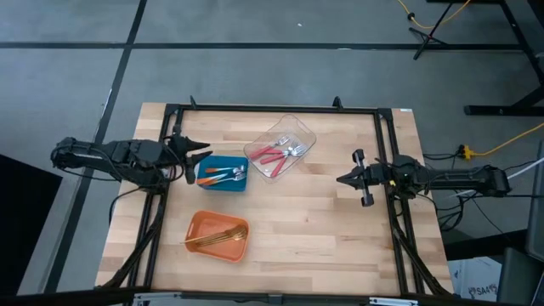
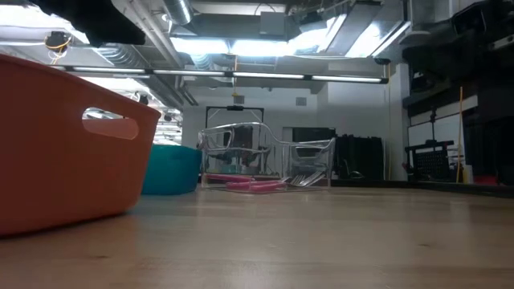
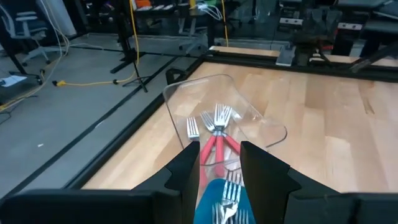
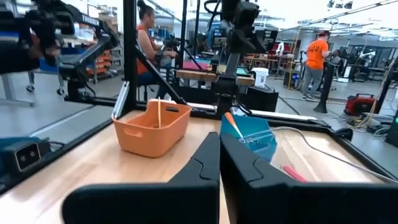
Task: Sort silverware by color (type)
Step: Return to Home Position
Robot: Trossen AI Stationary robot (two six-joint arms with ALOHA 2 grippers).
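Red-handled forks (image 1: 276, 155) lie in a clear container (image 1: 293, 136) at the table's far middle. To its left, orange-handled forks (image 1: 223, 175) lie in a blue container (image 1: 212, 183). Gold forks (image 1: 223, 238) lie in an orange container (image 1: 204, 228) nearer the front edge. My left gripper (image 1: 202, 155) hovers open and empty over the blue container's left rim, pointing at the clear container (image 3: 205, 93). My right gripper (image 1: 340, 179) hangs shut and empty over bare wood at the table's right side, its fingers (image 4: 219, 135) pointing toward the containers.
Black frame rails (image 1: 272, 109) run along the table's far, left and right sides. Bare wood (image 1: 323, 229) lies open across the middle and near right. In the low view the orange container (image 2: 64, 144) fills the left. People (image 4: 149, 37) stand in the room beyond the table.
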